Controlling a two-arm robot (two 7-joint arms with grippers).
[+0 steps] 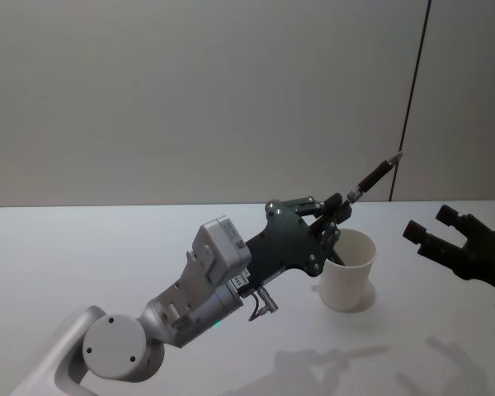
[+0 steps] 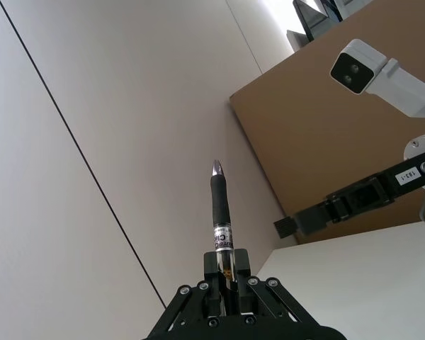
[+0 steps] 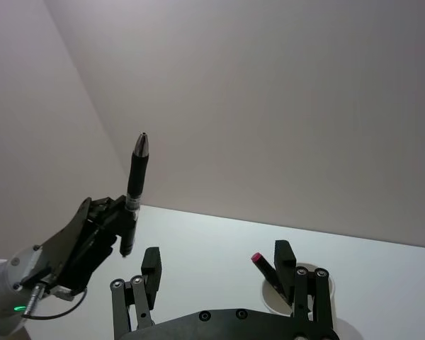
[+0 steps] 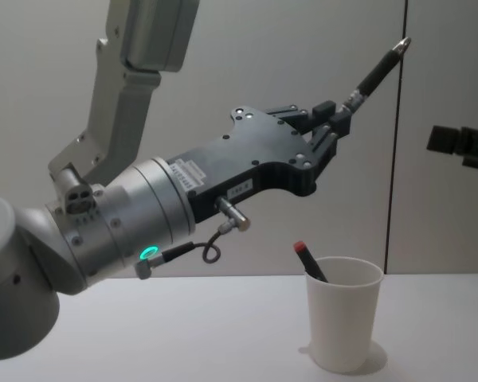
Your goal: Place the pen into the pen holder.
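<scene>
- In the head view: held above the white table (image 1: 107,256), just left of and above the pen holder (image 1: 346,271), the left gripper (image 1: 334,213), clamped on the back end of the pen (image 1: 371,176). Tip pointing up and away to the right, most of the barrel free beyond the fingers. Off to the right, well apart from the cup, the right gripper (image 1: 429,231), jaws spread and holding nothing.
- In the left wrist view: pinched between the two pads, the pen (image 2: 221,227) standing straight out from the left gripper (image 2: 227,280), black rubbery grip sleeve and metal tip far from the hold, printed band just above the fingers. Beyond it, the right gripper (image 2: 290,225), seen side-on.
- In the right wrist view: between the parted fingers of the right gripper (image 3: 219,265), the table; at one side the pen holder (image 3: 269,301) with a red-capped marker (image 3: 262,265) already leaning inside. Farther off, the pen (image 3: 134,188), upright in the left gripper (image 3: 124,234).
- In the chest view: high over the pen holder (image 4: 342,322), the pen (image 4: 374,73), slanted, tip uppermost, in the left gripper (image 4: 334,119); the red-capped marker (image 4: 309,261) poking over the rim.
- On handling, as a judgement: light, stiff, smooth on the barrel, so apt to pivot when held near one end; sleeve likely the surer hold. Paper cup light, easily tipped by a knock on the rim.
</scene>
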